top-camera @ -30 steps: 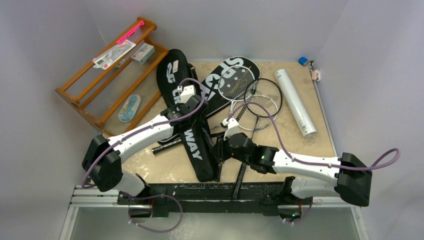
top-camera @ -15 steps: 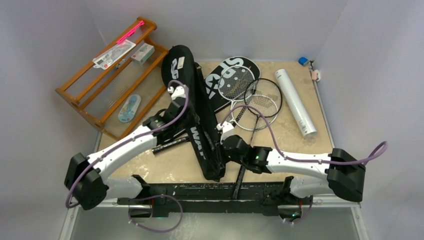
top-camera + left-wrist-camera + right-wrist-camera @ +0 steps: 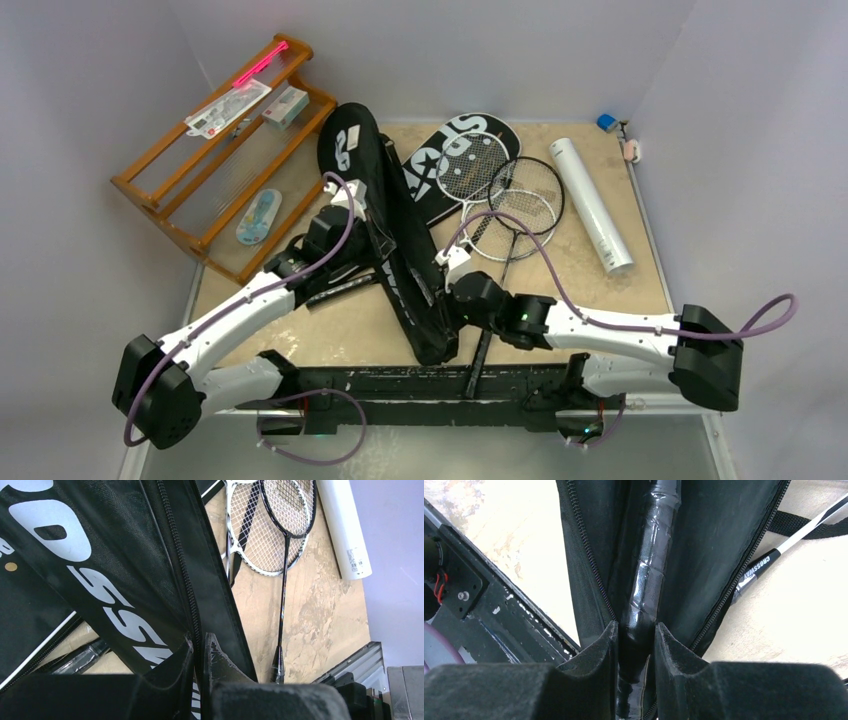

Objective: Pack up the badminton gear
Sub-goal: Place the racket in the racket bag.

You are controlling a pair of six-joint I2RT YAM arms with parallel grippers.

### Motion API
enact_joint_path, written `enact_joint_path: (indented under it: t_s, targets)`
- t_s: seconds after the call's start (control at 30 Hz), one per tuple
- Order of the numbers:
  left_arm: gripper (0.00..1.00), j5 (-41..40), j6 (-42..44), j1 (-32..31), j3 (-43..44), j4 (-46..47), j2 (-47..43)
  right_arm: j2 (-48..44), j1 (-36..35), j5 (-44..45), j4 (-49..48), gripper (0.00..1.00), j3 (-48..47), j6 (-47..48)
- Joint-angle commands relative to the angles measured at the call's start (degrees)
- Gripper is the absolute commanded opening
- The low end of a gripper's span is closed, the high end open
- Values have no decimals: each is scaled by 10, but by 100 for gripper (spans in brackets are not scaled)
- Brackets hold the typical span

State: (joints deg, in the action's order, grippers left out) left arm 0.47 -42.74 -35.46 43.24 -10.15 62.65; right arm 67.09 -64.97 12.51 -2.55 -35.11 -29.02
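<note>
Soft, even overhead light leaves only faint shadows, while glare streaks the taped racket handle [image 3: 651, 580] and the close-up fingers [image 3: 591, 652] blur.

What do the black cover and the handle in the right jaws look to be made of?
The cover: matte black woven fabric, probably nylon; fine mesh weave and a sewn zipper show. The handle: glossy black wrap, seemingly plastic film over grip tape; overlapping spiral bands with wrinkled shine.

Unzipped CROSSWAY cover [image 3: 400, 260] on edge mid-frame, racket handle [image 3: 651, 575] inside; three rackets [image 3: 520, 200], SPORT cover [image 3: 430, 170], white tube [image 3: 590, 205] upper right.
</note>
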Motion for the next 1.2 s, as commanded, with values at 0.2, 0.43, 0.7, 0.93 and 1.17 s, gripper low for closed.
enact_joint_path:
  t_s: [0.2, 0.43, 0.7, 0.93, 1.17]
  targets:
    - [0, 144, 74, -14, 24, -14, -13, -5, 5, 34, -98, 6, -2, 64]
    - [0, 136, 76, -13, 28, -23, -7, -57, 5, 27, -93, 7, 11, 56]
    - [0, 236, -66, -10, -50, 202, -2, 8, 5, -2, -145, 5, -5, 18]
    - [0, 285, -103, 6, -68, 271, -12, 33, 5, -13, -165, 6, -3, 17]
    - [0, 234, -59, 23, -30, 157, -33, -3, 5, -27, -186, 9, 39, 1]
